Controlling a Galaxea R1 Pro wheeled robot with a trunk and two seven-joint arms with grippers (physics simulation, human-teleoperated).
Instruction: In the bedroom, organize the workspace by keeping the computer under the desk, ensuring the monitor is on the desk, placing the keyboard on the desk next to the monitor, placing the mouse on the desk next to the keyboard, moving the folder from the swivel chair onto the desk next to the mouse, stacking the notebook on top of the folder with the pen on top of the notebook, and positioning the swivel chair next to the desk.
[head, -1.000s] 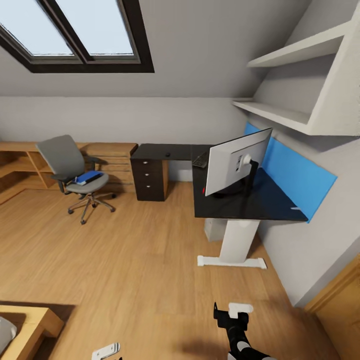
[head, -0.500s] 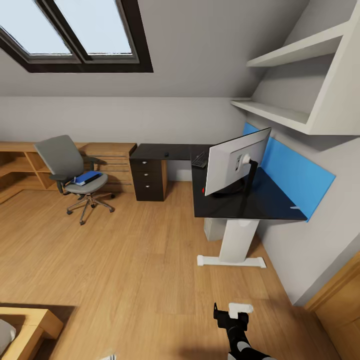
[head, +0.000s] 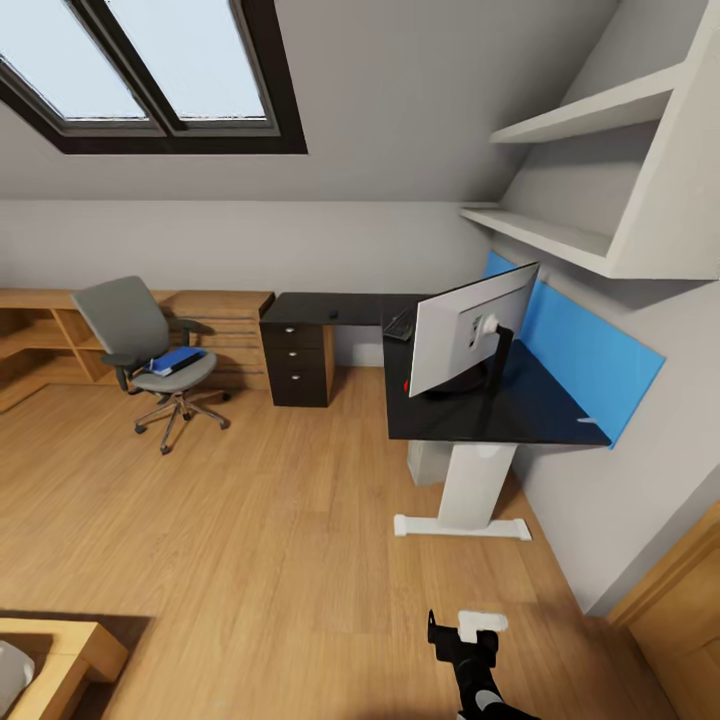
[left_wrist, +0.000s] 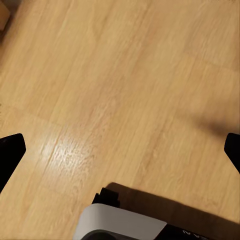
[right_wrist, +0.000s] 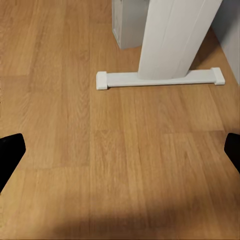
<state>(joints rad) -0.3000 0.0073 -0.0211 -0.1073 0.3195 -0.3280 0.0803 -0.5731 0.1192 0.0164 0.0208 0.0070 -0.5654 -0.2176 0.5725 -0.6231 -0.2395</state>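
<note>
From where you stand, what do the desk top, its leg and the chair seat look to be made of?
Desk: the top looks like glossy black laminate or lacquer, faintly mirroring the monitor. Leg: smooth matte white, probably painted metal, with a flat foot bar on the floor. Chair: seat and back read as grey fabric, with no shine; the star base looks metallic.

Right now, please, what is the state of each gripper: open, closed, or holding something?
Left gripper: open, holding nothing, over bare floor.
Right gripper: open, holding nothing, facing the desk leg.
</note>
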